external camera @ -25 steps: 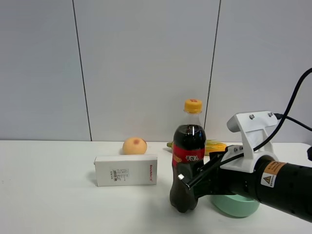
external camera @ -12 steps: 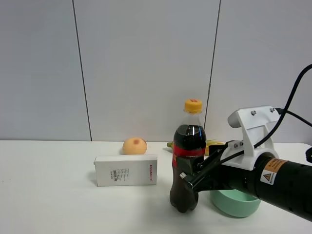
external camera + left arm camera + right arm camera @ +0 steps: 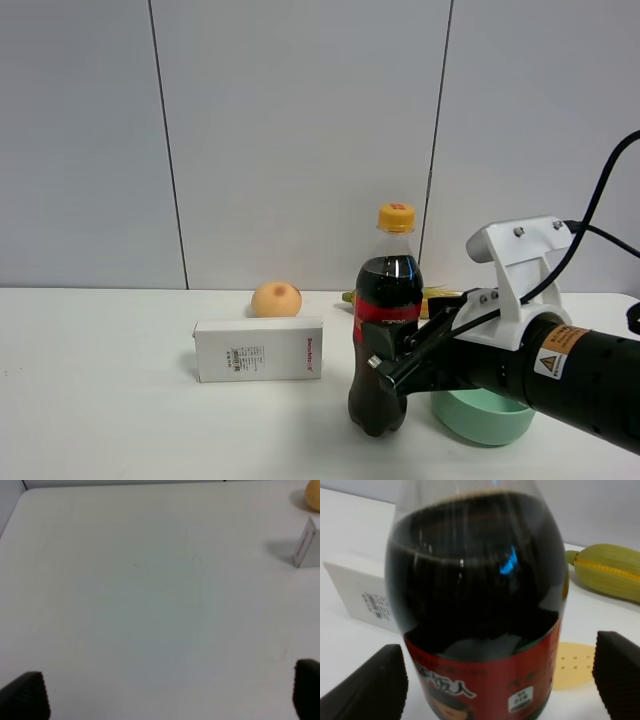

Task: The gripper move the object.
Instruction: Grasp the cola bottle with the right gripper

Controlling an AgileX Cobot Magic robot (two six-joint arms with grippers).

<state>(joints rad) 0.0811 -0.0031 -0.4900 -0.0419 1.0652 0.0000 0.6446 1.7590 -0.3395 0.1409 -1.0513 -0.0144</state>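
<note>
The upright cola bottle (image 3: 475, 595) stands directly between the right fingers (image 3: 372, 685), spread with a gap on one side; the left fingers (image 3: 22, 697), also spread, face none of it.

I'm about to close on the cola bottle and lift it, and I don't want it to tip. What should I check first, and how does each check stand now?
1. Cola bottle sits between the right gripper's fingers: ok, one finger flanks each side.
2. Fingers pressing on the bottle: not ok, the jaws stand open with a gap showing.
3. Bottle upright, yellow cap on: ok.
4. White box apart from the bottle: ok.
5. Green bowl free of the arm: cannot tell, the arm hides part of it.
6. Left gripper out of the way: ok, open over the table, bottle not in its view.
</note>
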